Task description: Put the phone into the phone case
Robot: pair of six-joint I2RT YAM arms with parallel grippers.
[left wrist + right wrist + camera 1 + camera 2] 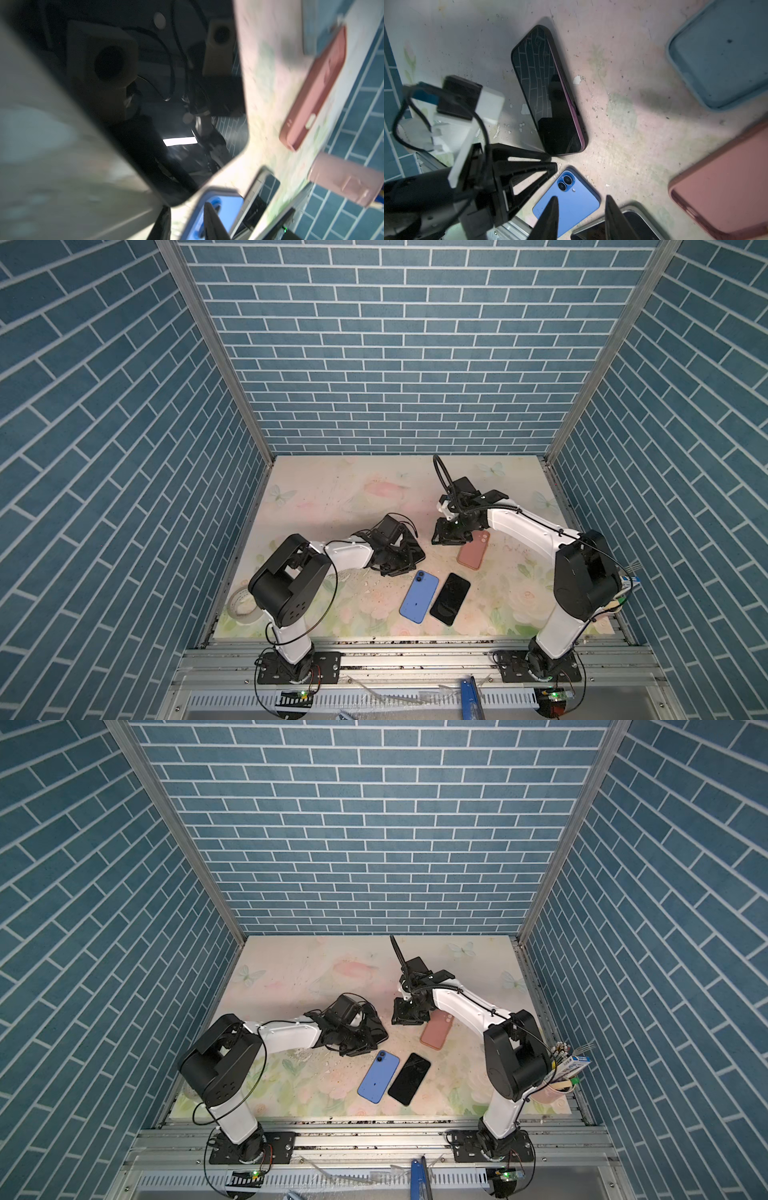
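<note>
Beside the pink phone case (473,549) the right gripper (581,199) hovers part-open, empty, likely readying a pick; farther off the left gripper (553,162), grip unclear, sits at the phone (548,93)'s end.

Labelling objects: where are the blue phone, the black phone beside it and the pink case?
blue phone (419,596): a top view, centre of its back.
black phone (451,598): a top view, centre of its screen.
pink case (473,553): a top view, its middle.

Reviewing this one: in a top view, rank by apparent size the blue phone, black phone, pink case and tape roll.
1. Blue phone and black phone: alike.
2. Pink case, farther back.
3. Tape roll, partly hidden behind the left arm, so unsure.
</note>
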